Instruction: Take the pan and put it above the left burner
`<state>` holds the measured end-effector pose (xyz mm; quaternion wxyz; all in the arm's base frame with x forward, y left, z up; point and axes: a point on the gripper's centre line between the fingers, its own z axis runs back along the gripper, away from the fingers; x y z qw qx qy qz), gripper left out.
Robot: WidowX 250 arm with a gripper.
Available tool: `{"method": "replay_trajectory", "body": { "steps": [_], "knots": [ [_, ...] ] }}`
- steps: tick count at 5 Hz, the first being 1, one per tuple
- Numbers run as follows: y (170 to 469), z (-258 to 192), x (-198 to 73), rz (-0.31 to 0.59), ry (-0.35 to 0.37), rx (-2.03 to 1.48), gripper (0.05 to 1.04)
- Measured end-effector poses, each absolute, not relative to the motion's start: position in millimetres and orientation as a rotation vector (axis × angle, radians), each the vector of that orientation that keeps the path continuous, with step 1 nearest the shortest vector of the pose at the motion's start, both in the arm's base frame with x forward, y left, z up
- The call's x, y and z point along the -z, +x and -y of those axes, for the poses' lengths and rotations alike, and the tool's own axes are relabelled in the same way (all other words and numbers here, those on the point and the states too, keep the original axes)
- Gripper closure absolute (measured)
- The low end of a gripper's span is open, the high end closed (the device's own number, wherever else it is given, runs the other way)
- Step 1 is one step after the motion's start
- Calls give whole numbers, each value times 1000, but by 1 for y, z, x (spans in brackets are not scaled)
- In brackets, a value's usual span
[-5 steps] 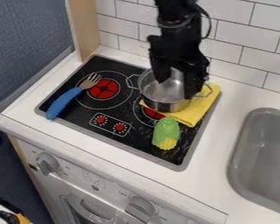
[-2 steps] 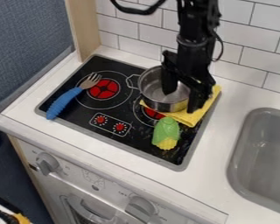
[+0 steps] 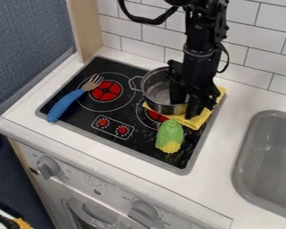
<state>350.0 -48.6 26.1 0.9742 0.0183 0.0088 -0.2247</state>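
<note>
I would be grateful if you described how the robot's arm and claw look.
The arm is all black, built of chunky segments, with a thick black cable looping out near the top and a thinner one beside it. The claw is black too, with two blocky fingers.

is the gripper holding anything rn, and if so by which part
Can't be told: the gripper is at the pan, by its rim on the picture's right, but whether it grips there is unclear.

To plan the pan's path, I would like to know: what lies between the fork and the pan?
The left burner, with its red centre, lies between the fork and the pan, as the camera view shows.
</note>
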Motion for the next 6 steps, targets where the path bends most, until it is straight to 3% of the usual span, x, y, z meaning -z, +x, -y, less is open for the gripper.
{"method": "replay_trajectory", "body": {
  "steps": [1, 2, 3, 4, 5, 6],
  "knots": [
    [350, 51, -27, -21, 45, 463, 859],
    [352, 51, -29, -18, 47, 466, 982],
    [352, 52, -30, -24, 42, 469, 998],
    [357, 45, -48, 0, 27, 433, 1003],
    [366, 14, -92, 95, 23, 312, 1015],
    [371, -32, -99, 121, 24, 171, 1016]
  ]
}}
